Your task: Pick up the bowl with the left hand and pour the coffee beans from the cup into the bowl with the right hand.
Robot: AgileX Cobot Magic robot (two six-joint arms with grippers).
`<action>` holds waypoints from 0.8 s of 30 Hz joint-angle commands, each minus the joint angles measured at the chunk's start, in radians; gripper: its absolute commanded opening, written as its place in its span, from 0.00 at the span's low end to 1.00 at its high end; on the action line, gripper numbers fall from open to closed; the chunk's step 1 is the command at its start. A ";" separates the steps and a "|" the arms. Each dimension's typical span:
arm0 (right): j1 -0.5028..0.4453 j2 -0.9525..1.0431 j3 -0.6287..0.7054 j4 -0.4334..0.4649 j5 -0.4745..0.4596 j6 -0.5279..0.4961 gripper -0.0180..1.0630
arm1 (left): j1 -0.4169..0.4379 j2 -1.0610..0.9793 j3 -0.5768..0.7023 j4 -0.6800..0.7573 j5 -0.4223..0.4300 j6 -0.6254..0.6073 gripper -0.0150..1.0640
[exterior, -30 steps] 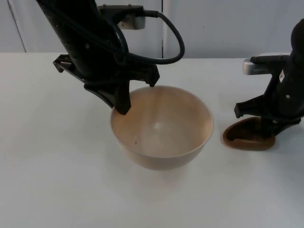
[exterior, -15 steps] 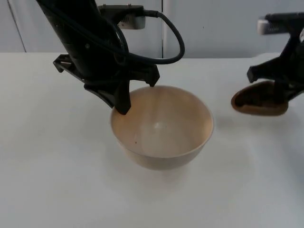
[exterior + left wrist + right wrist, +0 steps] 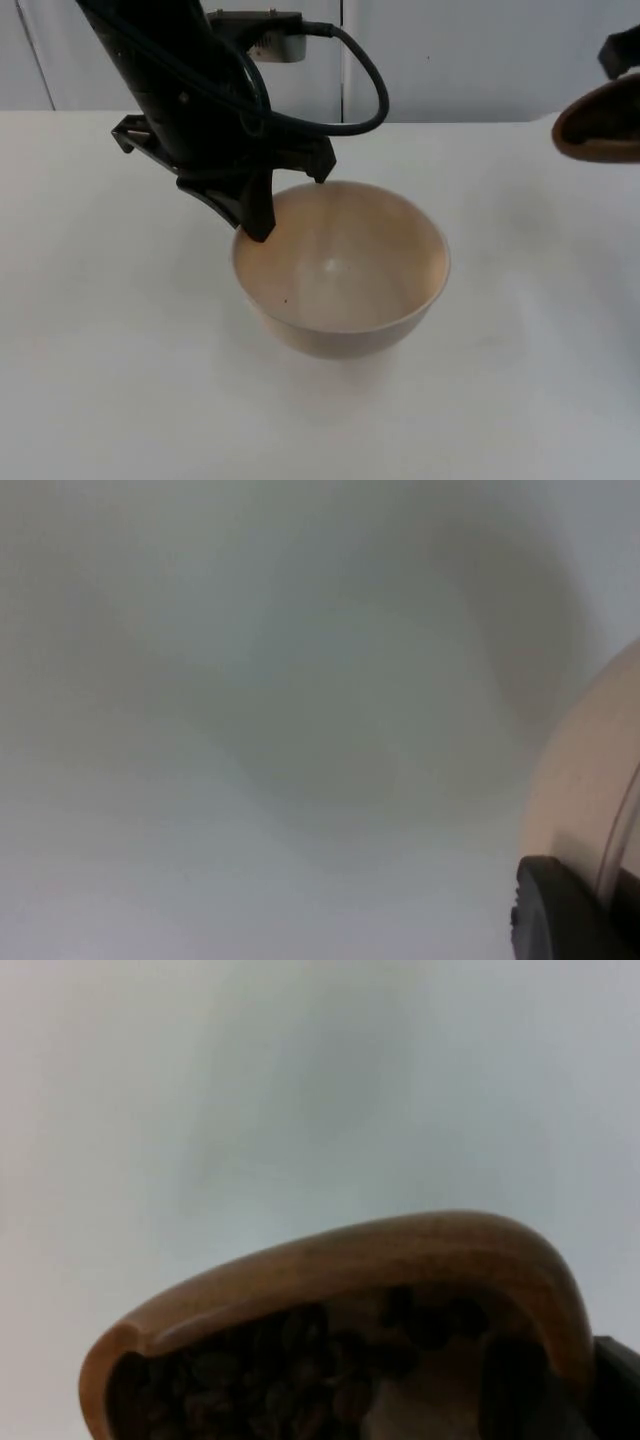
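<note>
Left gripper (image 3: 262,222) pinching far-left rim of bowl (image 3: 340,268), one finger inside, bowl hanging above white table (image 3: 120,360), shadow beneath. In left wrist view, black fingertip (image 3: 570,910) pressed against bowl's pale outer wall (image 3: 590,780). Wooden cup (image 3: 600,125) well right of bowl and higher, lifted off table. Right gripper (image 3: 560,1385) clamped on cup rim (image 3: 400,1245); dark coffee beans (image 3: 290,1370) inside cup.

Bowl (image 3: 340,265) is hanging above mid-bench (image 3: 100,380), with the left claw (image 3: 262,225) gripping its rear-left rim. Cup (image 3: 600,125) is hanging above the bench, well to the right of the bowl, held by the right claw (image 3: 570,1400); coffee beans (image 3: 280,1370) are lying inside it.
</note>
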 commanded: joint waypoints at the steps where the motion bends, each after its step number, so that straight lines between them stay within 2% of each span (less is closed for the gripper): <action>1: 0.003 -0.040 -0.001 -0.004 0.045 -0.026 0.02 | -0.005 -0.003 -0.003 -0.012 0.007 -0.001 0.01; 10: 0.003 -0.096 -0.012 0.008 0.172 -0.071 0.02 | -0.005 -0.003 -0.003 -0.014 0.011 -0.001 0.01; 24: 0.003 -0.096 -0.126 0.032 0.267 -0.104 0.02 | -0.005 -0.003 -0.003 -0.012 0.027 -0.001 0.01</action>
